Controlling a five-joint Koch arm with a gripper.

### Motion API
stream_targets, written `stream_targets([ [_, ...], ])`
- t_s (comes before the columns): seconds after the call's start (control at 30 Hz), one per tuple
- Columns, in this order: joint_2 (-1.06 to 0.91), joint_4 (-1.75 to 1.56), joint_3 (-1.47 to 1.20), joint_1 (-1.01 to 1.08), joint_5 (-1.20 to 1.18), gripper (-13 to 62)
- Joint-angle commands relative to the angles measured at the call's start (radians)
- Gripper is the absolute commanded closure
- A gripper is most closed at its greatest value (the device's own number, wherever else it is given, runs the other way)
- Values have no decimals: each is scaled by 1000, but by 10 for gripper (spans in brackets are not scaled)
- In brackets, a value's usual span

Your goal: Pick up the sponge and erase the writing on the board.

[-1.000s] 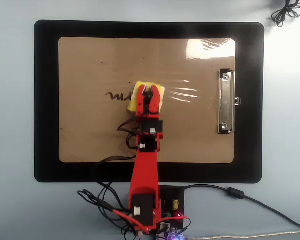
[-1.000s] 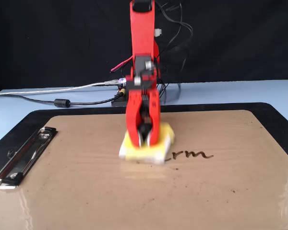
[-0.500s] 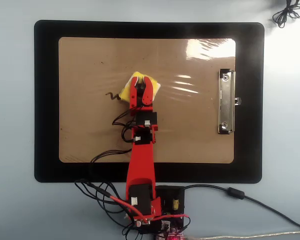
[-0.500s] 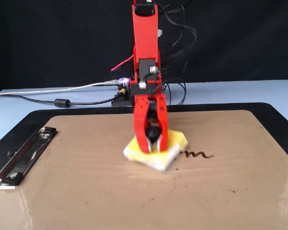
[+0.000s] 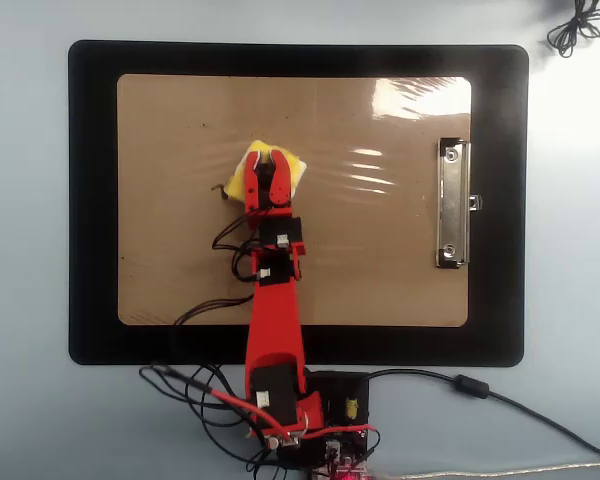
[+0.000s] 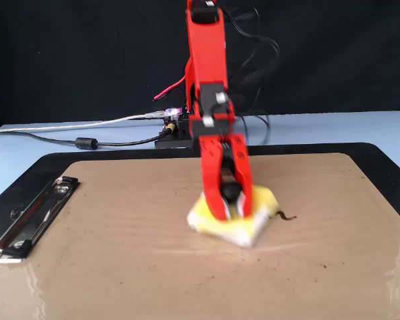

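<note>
While pressed flat to the board (image 5: 380, 260), sponge (image 5: 242, 177) found clamped between the two red jaws of the claw (image 5: 265, 160), with only a short dark tail of the writing (image 5: 220, 189) left showing at its edge. Remaining stroke located just beside the sponge, to the left of the claw in the overhead view and to the right in the fixed view (image 6: 285, 216), touching or nearly touching the pad's corner. Judged: next wipe to run sideways toward that tail, along the line of the word, away from the silver clip (image 5: 452, 204).
</note>
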State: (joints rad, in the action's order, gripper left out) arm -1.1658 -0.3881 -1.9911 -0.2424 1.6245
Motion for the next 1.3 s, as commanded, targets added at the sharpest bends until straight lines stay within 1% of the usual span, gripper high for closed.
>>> stream_targets([
  [0.0, -21, 29, -32, -31, 15, 574],
  [0.03, -84, 55, -100, -43, 15, 574],
  [0.07, -206, 86, -210, -67, 18, 574],
  [0.13, -383, 124, -367, -112, 25, 574],
  [0.17, -454, 140, -430, -137, 26, 574],
  [0.2, -463, 141, -433, -147, 26, 574],
  [0.23, -443, 141, -425, -150, 26, 574],
  [0.37, -137, 133, -130, -149, 21, 575],
  [0.43, -77, 135, -44, -153, 23, 575],
  [0.5, -135, 141, -112, -153, 25, 574],
  [0.57, -328, 135, -319, -152, 25, 574],
  [0.63, -456, 137, -443, -146, 21, 574],
  [0.7, -414, 127, -410, -140, 15, 574],
  [0.83, -104, 83, -115, -77, 11, 574],
  [0.87, -71, 75, -74, -77, 11, 574],
  [0.9, -71, 75, -64, -78, 11, 574],
  [0.93, -97, 69, -123, -80, 14, 574],
  [1.03, -270, 28, -330, -80, 15, 574],
  [1.1, -314, 15, -390, -75, 12, 575],
  [1.17, -222, 14, -285, -49, 11, 575],
  [1.23, -91, 12, -167, 29, 11, 574],
  [1.27, -75, 6, -144, 40, 11, 574],
])
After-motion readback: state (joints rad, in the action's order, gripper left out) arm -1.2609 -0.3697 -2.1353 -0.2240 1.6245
